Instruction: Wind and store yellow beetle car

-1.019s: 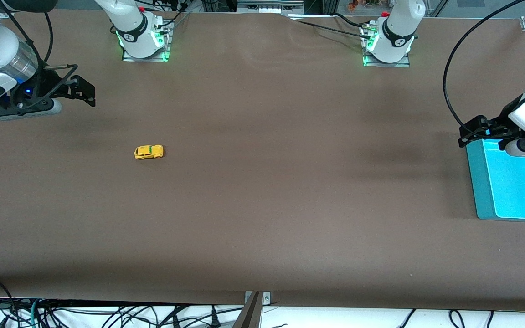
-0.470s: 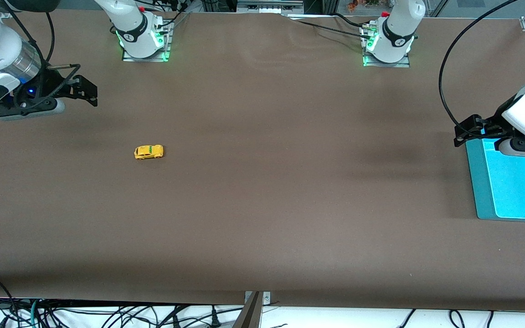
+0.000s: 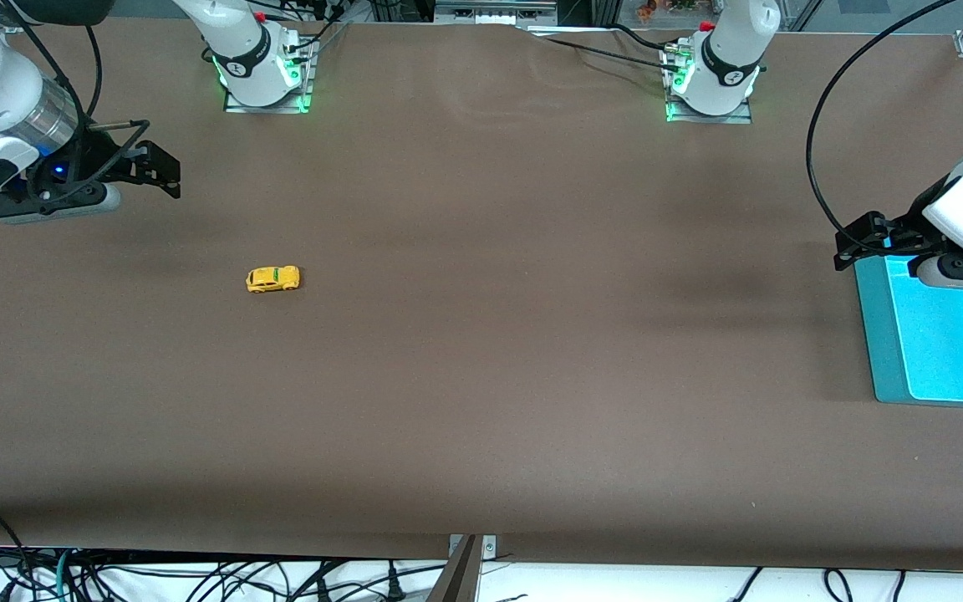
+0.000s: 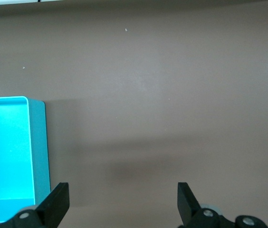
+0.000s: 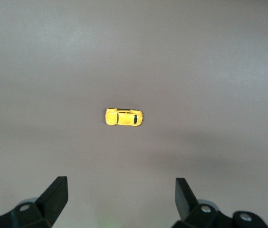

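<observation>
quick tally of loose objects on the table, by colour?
Yellow: 1, the tiny rounded yellow beetle car with a green roof mark, standing on the brown table toward the right arm's end.
Turquoise: 1, the shallow rectangular turquoise tray at the left arm's end.
Total: 2.

A brown table (image 3: 532, 334) carries a shallow turquoise tray (image 3: 883, 351) lying flat at the left arm's end, and a tangle of dark cables (image 3: 197, 581) hangs along the table edge nearest the front camera.
</observation>
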Controlling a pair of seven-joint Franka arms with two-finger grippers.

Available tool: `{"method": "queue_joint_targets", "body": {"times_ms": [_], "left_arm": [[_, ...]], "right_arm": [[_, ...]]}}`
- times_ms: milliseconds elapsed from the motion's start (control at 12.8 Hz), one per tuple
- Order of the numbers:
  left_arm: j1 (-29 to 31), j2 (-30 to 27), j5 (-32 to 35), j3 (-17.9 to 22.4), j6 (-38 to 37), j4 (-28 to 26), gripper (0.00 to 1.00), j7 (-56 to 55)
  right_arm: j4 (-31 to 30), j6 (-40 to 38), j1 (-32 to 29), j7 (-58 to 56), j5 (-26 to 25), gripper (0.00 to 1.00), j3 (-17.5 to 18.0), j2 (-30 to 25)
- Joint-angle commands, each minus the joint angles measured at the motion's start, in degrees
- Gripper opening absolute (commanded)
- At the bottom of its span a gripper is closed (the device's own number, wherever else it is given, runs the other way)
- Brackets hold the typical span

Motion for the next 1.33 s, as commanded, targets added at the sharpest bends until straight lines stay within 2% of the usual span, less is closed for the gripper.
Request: {"method": "queue_joint_targets", "body": {"times_ms": [0, 1019, 1097, 1254], "left_arm": [[0.02, 0.95, 0.7, -0.07, -0.65, 1.95, 1.0, -0.55], [0.2, 1.04, 0.61, 0.02, -0.65, 1.95, 1.0, -0.38], [0.2, 1.04, 0.61, 0.02, -0.65, 1.95, 1.0, -0.38], [0.29, 1.04, 0.61, 0.02, -0.65, 1.95, 1.0, -0.29]], "right_arm": [[-0.14, 0.38, 0.27, -0.05, 0.78, 1.0, -0.08, -0.18], [-1.81, -0.05, 0.27, -0.83, 1.04, 1.0, 0.0, -0.62], [-3.03, -0.75, 0.27, -2.75, 1.04, 1.0, 0.53, -0.62], [-6.72, 1.33, 0.27, -14.92, 1.13, 1.0, 1.67, -0.35]]}}
